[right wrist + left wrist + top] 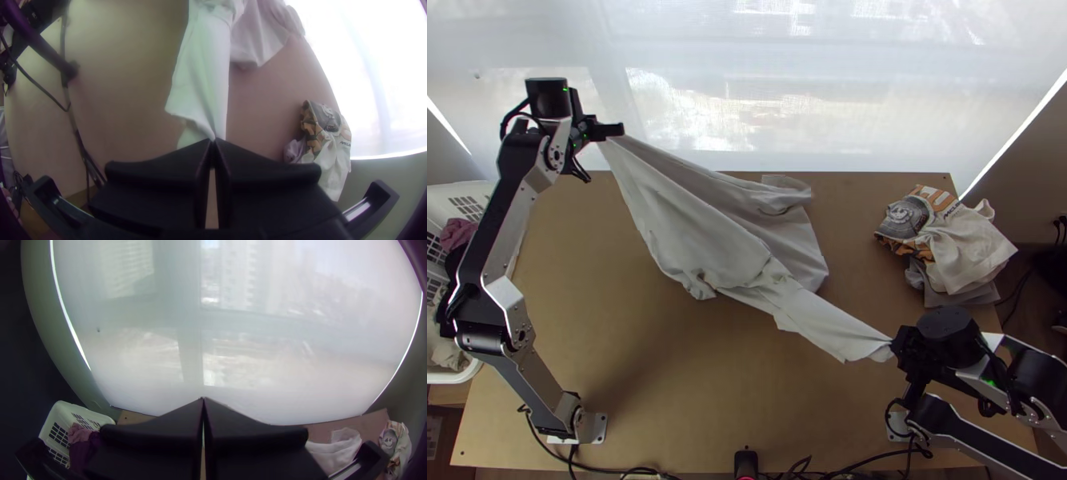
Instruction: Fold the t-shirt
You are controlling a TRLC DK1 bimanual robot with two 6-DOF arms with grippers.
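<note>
Left hand (619, 130) and right hand (896, 346), both clenched, grasping opposite ends of one pale t-shirt (699, 216), which stretches between them, rumpled, over the desk (587, 320). Farther right, one pile of clothes (971, 248) bearing printed lettering; at left, one basket (443, 194) containing clothes.

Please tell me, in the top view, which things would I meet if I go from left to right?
White laundry basket → left end effector → light-coloured t-shirt → pile of clothes.
</note>
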